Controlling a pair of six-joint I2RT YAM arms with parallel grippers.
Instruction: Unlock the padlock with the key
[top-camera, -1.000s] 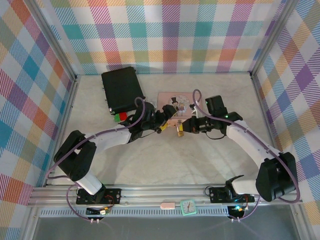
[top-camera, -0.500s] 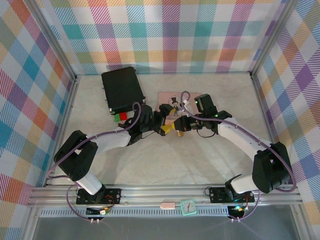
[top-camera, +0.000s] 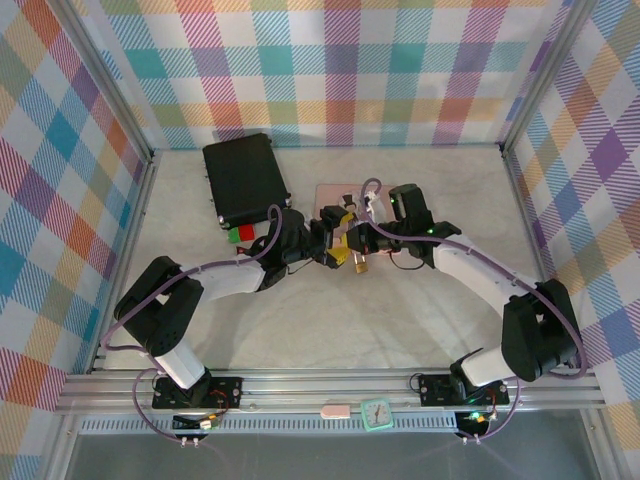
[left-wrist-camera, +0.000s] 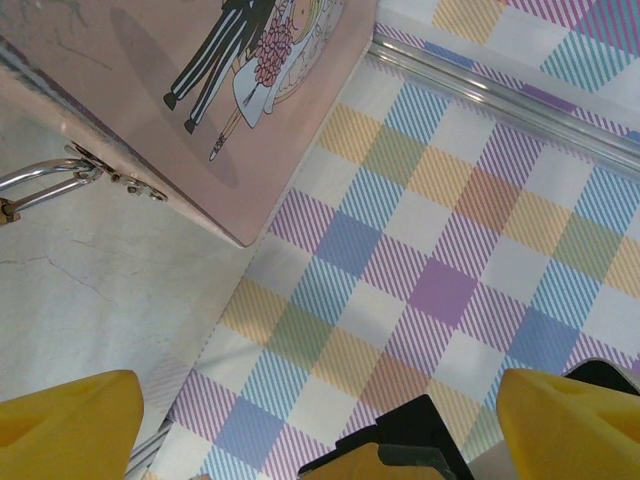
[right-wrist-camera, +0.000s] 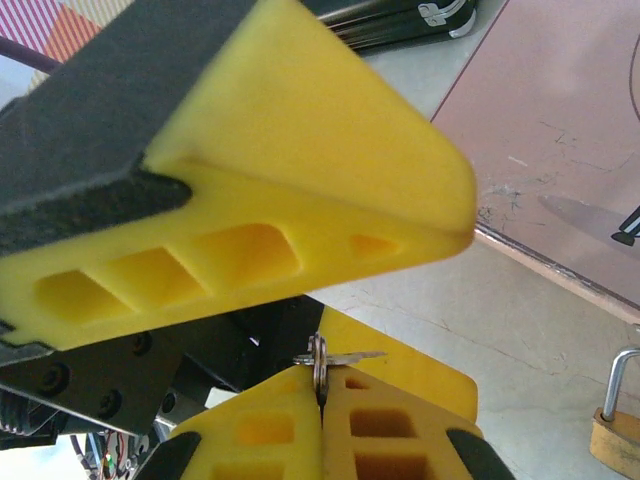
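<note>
Count so far:
- 2 arms: left arm, right arm
- 2 grippers: left gripper, right gripper
- 1 brass padlock
- 1 key on 1 small ring
- 1 pink picture tin
- 1 black case
- 2 small blocks: 1 red block, 1 green block
- front rail: 1 teal clock, 1 pink eraser-like piece
</note>
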